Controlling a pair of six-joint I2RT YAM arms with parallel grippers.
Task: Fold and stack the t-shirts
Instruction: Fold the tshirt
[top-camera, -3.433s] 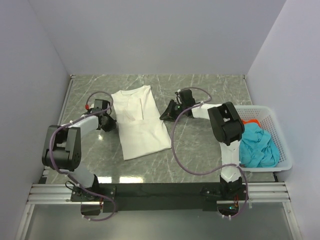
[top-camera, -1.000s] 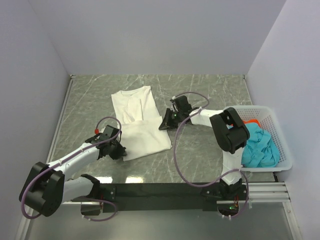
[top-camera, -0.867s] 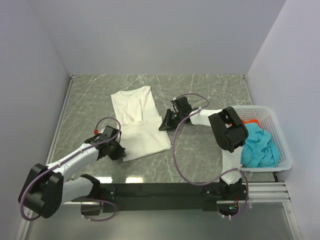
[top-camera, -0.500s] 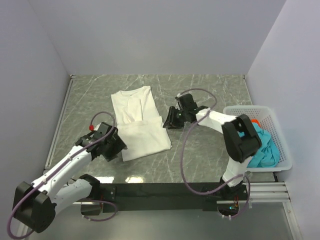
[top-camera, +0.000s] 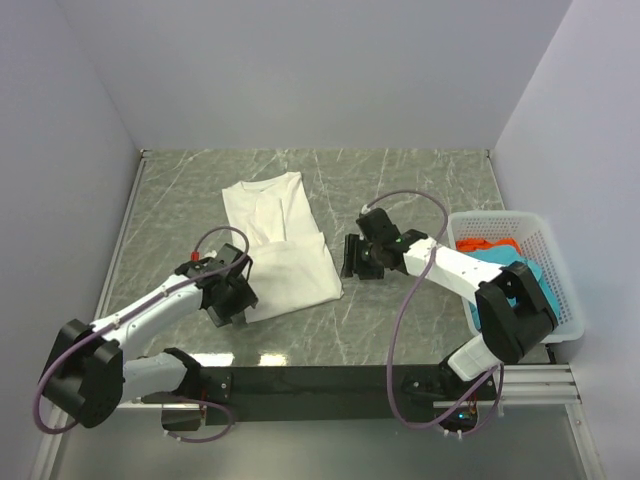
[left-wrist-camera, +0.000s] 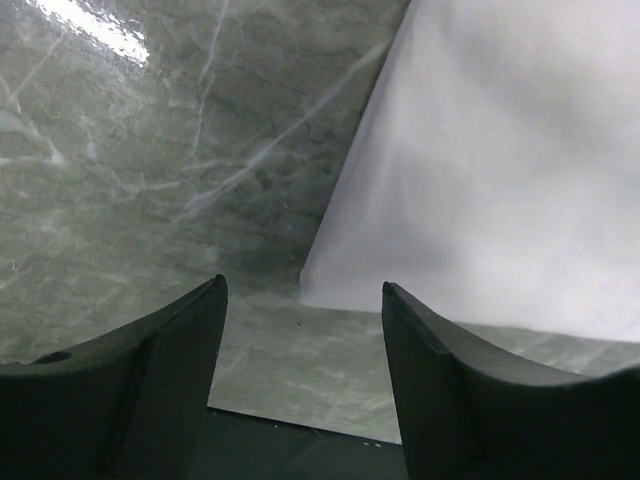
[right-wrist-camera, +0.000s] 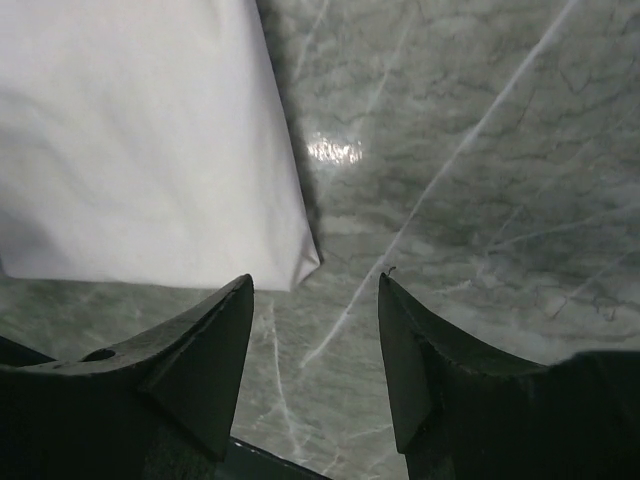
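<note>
Left end effector, right end effector repositioned — both spread, white t-shirt corners just ahead.

a white t-shirt, folded lengthwise, lies flat on the grey marble table. the left gripper hangs at its near left corner and the right gripper just beside its right edge; whether either touches the cloth is hard to tell. a teal t-shirt and a red-orange t-shirt sit in the white mesh basket.
</note>
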